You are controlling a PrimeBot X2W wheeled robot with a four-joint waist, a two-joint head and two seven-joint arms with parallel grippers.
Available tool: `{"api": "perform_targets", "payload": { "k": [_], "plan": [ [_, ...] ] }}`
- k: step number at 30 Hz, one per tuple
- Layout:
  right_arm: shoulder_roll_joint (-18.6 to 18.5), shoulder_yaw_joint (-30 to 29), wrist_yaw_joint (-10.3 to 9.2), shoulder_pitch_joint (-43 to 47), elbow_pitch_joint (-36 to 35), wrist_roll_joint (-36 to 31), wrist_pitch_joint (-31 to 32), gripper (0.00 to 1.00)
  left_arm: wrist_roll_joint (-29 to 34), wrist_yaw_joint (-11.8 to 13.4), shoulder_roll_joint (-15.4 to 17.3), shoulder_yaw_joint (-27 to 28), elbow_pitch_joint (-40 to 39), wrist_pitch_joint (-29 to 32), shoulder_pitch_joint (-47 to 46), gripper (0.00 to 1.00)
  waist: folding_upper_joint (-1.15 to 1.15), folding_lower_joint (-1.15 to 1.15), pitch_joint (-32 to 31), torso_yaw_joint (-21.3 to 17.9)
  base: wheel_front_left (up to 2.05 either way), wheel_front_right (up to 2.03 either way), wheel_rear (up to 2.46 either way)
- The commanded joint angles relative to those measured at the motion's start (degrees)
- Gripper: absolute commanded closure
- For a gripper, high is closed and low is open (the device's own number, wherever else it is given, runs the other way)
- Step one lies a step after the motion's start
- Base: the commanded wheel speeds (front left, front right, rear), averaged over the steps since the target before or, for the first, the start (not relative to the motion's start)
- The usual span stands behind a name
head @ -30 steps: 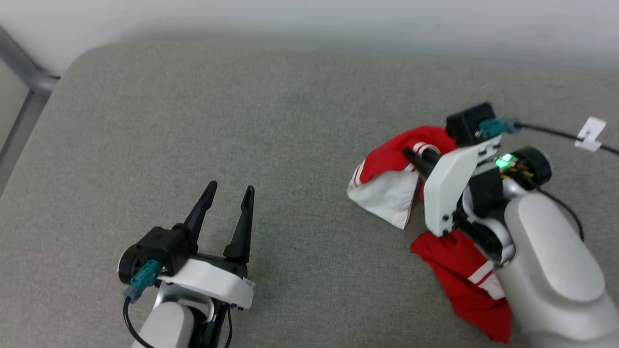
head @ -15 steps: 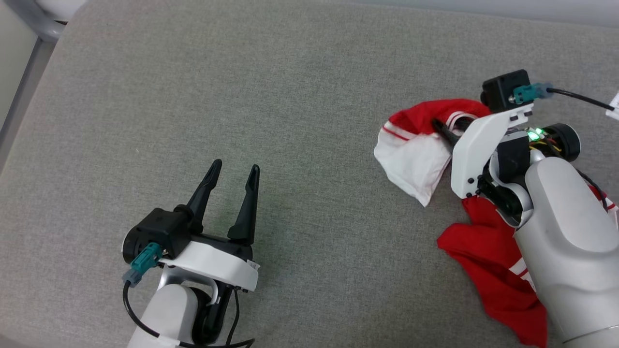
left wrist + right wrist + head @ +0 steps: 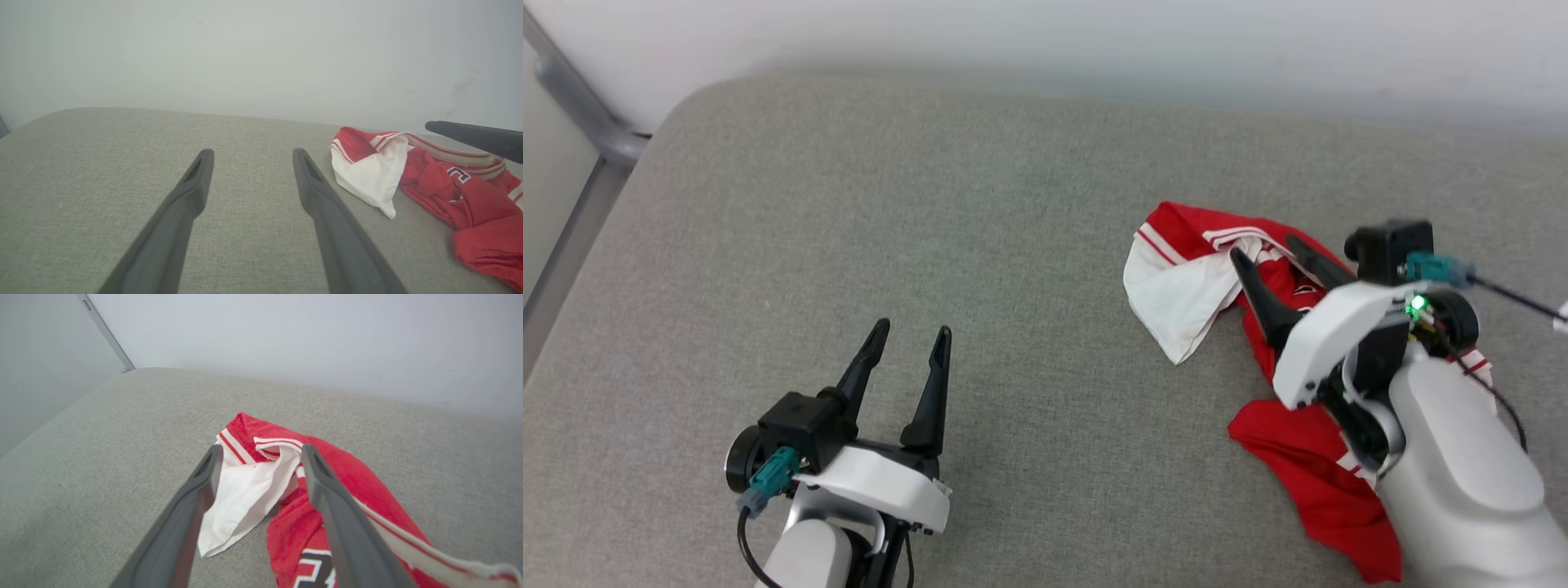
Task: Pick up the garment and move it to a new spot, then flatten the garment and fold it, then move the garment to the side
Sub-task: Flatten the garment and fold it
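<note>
Right wrist view looks along the right gripper (image 3: 262, 449), whose two dark fingers stand spread wide with nothing clamped between them. Just beyond and below the fingertips lies the garment (image 3: 245, 490), a crumpled heap of red cloth with a white panel turned up and striped trim running under one finger. Whether that trim touches the finger cannot be told.

In the head view the right gripper (image 3: 1263, 247) hangs over the upper part of the garment (image 3: 1184, 294), which rests on the right side of the grey cushion (image 3: 931, 204). Its lower red part runs beneath the right forearm. The left gripper (image 3: 913, 327) is well apart on the left, also wide open and empty, over bare cushion.

The garment looks set down but not yet flattened. The main risk is probably a snag. If the right arm pulls away low, a finger could catch the loose striped edge and drag the heap. The layers are also bunched, so a pinch could take two at once and leave a fold trapped inside when the cloth is spread.
</note>
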Motion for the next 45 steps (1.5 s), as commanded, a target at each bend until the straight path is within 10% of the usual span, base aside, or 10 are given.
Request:
{"api": "perform_targets", "payload": {
  "k": [1, 11, 24, 45],
  "plan": [
    [0.3, -0.2, -0.02, 1.8, -0.9, 0.5, -0.9, 0.0, 0.4, 0.2, -0.2, 0.2, 0.1, -0.1, 0.8, 0.0, 0.0, 0.0, -2.0, -0.9, 0.0, 0.0, 0.0],
    [1.5, -10.1, -0.02, 16.4, -15.0, -9.9, -8.4, 0.0, 0.9, 1.9, 0.8, 1.0, 0.2, -0.1, 5.2, 0.0, 0.0, 0.0, -7.9, -4.2, 0.0, 0.0, 0.0],
    [7.0, -17.9, -0.02, 32.7, -36.0, -17.3, -3.2, 0.0, 0.4, 1.8, 2.6, 0.0, -1.1, 3.2, 3.6, 0.0, 0.0, 0.0, -7.8, -8.9, 0.0, 0.0, 0.0],
    [7.9, -16.7, -0.02, 31.0, -38.6, -13.4, -2.5, 0.0, -13.7, -1.0, 10.0, -19.7, 9.9, 35.5, -24.6, 0.0, 0.0, 0.0, 5.0, -20.3, 0.0, 0.0, 0.0]
  ]
}}
